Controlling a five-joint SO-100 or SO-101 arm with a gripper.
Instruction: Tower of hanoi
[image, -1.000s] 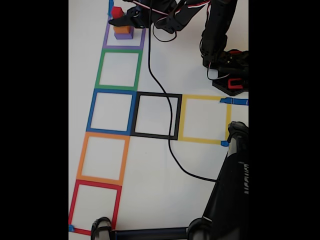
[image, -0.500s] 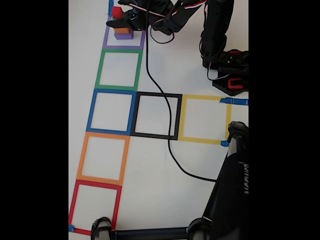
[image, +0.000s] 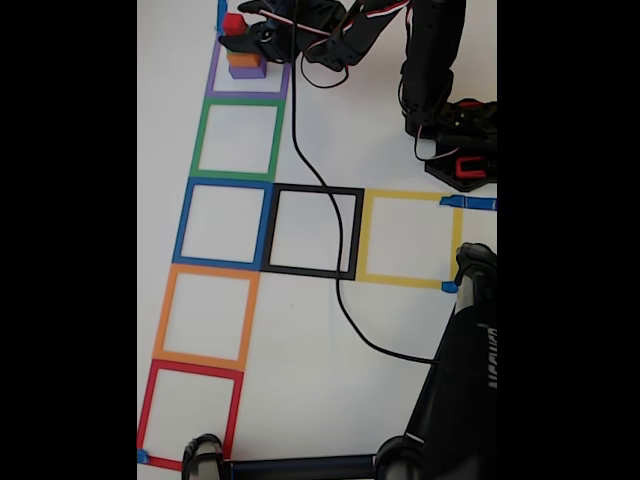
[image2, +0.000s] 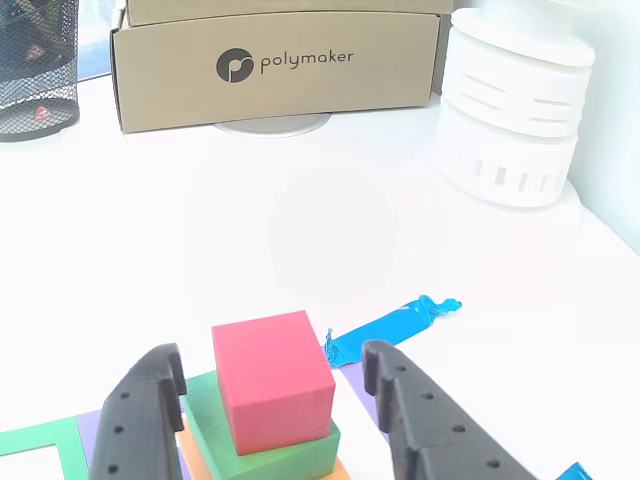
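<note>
In the purple tape square (image: 214, 80) at the top left of the fixed view stands a stack of blocks, with a purple block (image: 248, 71) at the bottom and an orange block (image: 243, 60) on it. The other view shows a green block (image2: 300, 455) above those and a red cube (image2: 270, 385) on top. My gripper (image2: 272, 358) is open. Its black fingers (image2: 150, 410) stand on both sides of the red cube, with a small gap on each side. In the fixed view the gripper (image: 242, 32) reaches in from the right and hides the green block.
A column of green (image: 203, 140), blue, orange and red tape squares runs down the fixed view, with black (image: 355, 232) and yellow squares to the right. A black cable (image: 340, 290) crosses the table. The arm base (image: 455, 150) is at right. A cardboard box (image2: 280, 65) and a white cylinder (image2: 510, 110) stand behind the stack.
The gripper and forearm have shifted slightly toward the top edge of the fixed view. The stack and the red cube have stayed in place.
</note>
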